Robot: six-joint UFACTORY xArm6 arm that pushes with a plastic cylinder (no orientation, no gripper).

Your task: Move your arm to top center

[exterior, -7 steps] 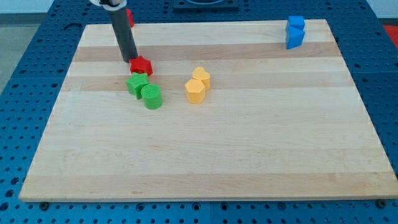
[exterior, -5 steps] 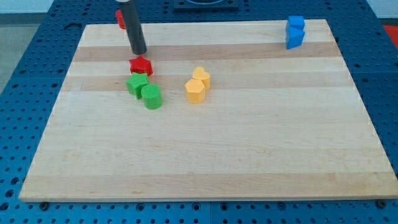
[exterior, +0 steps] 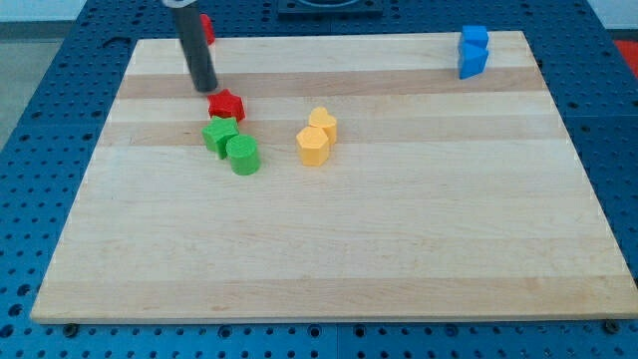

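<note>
My tip (exterior: 206, 90) sits on the wooden worktop (exterior: 399, 249) in its upper left part, well to the view's left of the top centre. The dark rod rises from it toward the view's top edge, leaning slightly left. My tool is just this plain rod, with no jaws to open or close, and it holds nothing.

Just below and to the right of my tip lies a small red block (exterior: 227, 105) of irregular shape; the tip is near it, and I cannot tell whether they touch. A second red block (exterior: 206, 27) shows at the worktop's top edge, partly hidden behind the rod, so I cannot make out its shape.

Below the first red block are two green blocks, touching or nearly so: a star-like green block (exterior: 219, 134) and, to its lower right, a green cylinder (exterior: 242, 156).

Further to the view's right, near the middle of the upper half, two yellow blocks stand pressed together: a yellow heart-like block (exterior: 323, 121) behind and a yellow hexagonal block (exterior: 313, 147) in front.

In the top right corner, well apart from everything else, two blue blocks (exterior: 473, 51) sit together, one behind the other; their shapes are hard to make out.
</note>
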